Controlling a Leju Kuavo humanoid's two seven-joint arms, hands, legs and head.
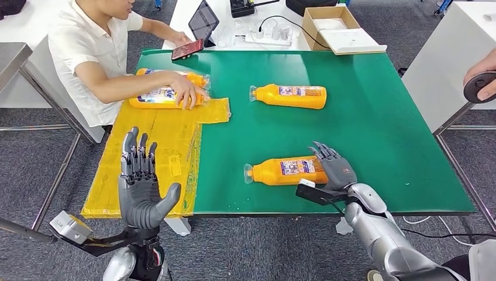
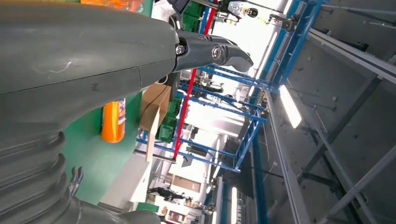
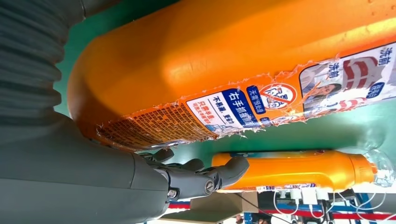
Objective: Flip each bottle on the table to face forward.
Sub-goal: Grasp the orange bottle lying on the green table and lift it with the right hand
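The nearest bottle (image 1: 286, 170) lies on its side on the green counter (image 1: 374, 117), close to the counter's near edge, cap pointing toward the yellow sheet (image 1: 152, 158), its blue and white label facing up. The right hand (image 1: 333, 165) rests against the base end of this bottle, fingers spread over and around the end; whether it actually grips the bottle cannot be told. In the right wrist view the same bottle (image 3: 233, 65) looms large, its torn printed label turned to the camera, with dark fingers (image 3: 205, 175) reaching past its lower side.

The left hand (image 1: 142, 181) is held up in front of the counter's near left corner, over the yellow sheet, palm open, fingers apart and upright, holding nothing.

Farther in, near the middle of the counter, a second bottle (image 1: 289, 96) lies on its side, cap also toward the yellow sheet, label up.

At the far end of the yellow sheet lie two more bottles (image 1: 169, 88) side by side. A person's hand (image 1: 186, 92) rests on the nearer one; the person sits at the counter's left side.

Beyond the counter's far edge are a red phone (image 1: 187, 50), a tablet (image 1: 203, 22) and an open cardboard box (image 1: 339, 26).
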